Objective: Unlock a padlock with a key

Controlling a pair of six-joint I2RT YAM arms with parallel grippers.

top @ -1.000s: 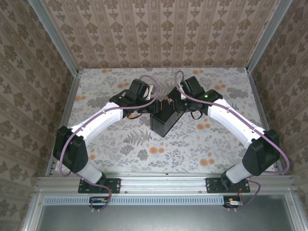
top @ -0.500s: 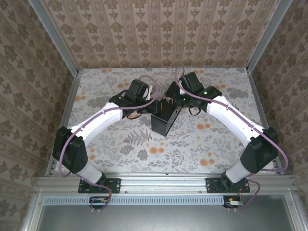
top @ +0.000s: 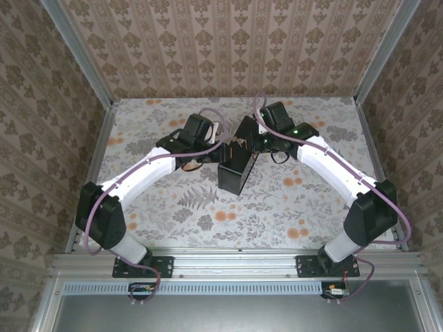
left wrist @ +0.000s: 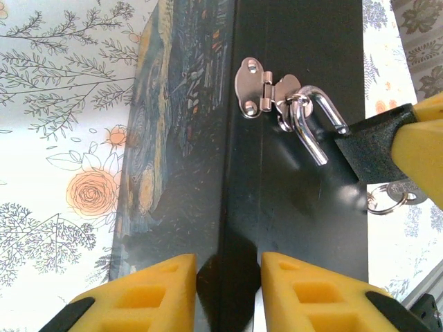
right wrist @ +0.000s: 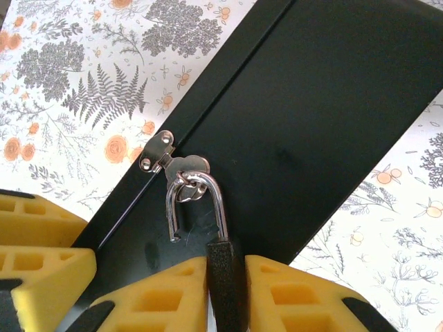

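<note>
The padlock (right wrist: 223, 257) has a black, rough body and a silver shackle (right wrist: 197, 200). The shackle hangs through the hasp (right wrist: 166, 153) of a dark box (top: 235, 174). One shackle leg stands free of the body. My right gripper (right wrist: 227, 271) is shut on the padlock body. From the left wrist the padlock (left wrist: 365, 149) sits between yellow fingers (left wrist: 423, 135), with a silver key ring (left wrist: 386, 200) below it. The key itself is partly hidden. My left gripper (left wrist: 228, 287) is open, and its fingers straddle the box's edge between the painted lid (left wrist: 176, 138) and the black front.
The box lies mid-table on a flower-print cloth (top: 277, 207), with both arms meeting over it. Patterned walls (top: 228, 48) and metal frame rails (top: 104, 173) close in the back and sides. Open cloth lies toward the near rail.
My right wrist has shifted a little to the back left over the box, still on the padlock. The left arm has hardly moved, but the box has turned, its far end swinging left.
</note>
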